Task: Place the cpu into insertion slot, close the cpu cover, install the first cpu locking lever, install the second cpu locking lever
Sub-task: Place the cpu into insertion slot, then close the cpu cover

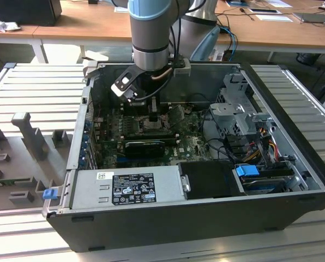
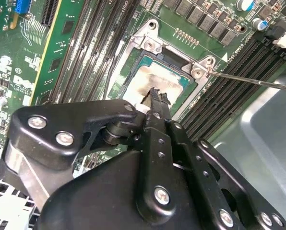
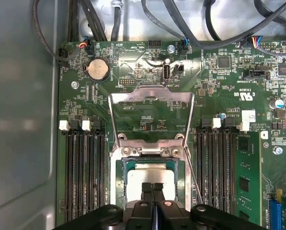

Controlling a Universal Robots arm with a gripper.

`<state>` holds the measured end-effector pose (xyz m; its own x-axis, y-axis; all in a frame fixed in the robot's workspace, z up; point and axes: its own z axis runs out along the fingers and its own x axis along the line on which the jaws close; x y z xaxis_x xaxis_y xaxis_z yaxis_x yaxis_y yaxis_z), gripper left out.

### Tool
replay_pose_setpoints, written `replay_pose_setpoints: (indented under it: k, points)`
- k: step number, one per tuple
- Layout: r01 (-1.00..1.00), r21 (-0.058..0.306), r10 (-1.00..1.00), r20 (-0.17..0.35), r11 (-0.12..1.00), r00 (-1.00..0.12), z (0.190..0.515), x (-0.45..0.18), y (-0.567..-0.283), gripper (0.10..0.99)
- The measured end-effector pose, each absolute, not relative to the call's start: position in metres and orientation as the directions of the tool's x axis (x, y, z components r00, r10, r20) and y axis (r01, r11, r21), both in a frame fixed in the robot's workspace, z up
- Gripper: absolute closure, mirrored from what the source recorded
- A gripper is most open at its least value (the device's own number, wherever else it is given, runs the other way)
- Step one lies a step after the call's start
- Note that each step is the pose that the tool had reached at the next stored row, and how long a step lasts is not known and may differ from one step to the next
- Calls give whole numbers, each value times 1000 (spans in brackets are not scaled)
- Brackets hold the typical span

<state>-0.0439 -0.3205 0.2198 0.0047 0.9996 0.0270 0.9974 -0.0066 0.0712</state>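
Inside an open computer case on a ribbed counter, the arm's hand hangs with its two fingers pressed narrow together. Nothing shows between them, and their tips sit directly over the chip. The chip lies flat in the socket, silvery face up, straight below the fingertips rather than off to either side. Just beyond the socket, along the edge away from the hand, the cover is swung open on its hinge, its cut-out frame reaching away from the fingers. A thin lever rod runs along one flank of the socket and appears to be unlatched. Rows of memory slots hem the socket on both flanks, leaving little room sideways. Farther off, the green board is crowded with small parts.
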Motion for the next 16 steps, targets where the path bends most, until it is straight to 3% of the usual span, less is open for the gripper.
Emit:
replay_pose_setpoints:
  k: [16]
  points:
    - [998, 63, 999, 32, -7, 5, 225, -35, -321, 980]
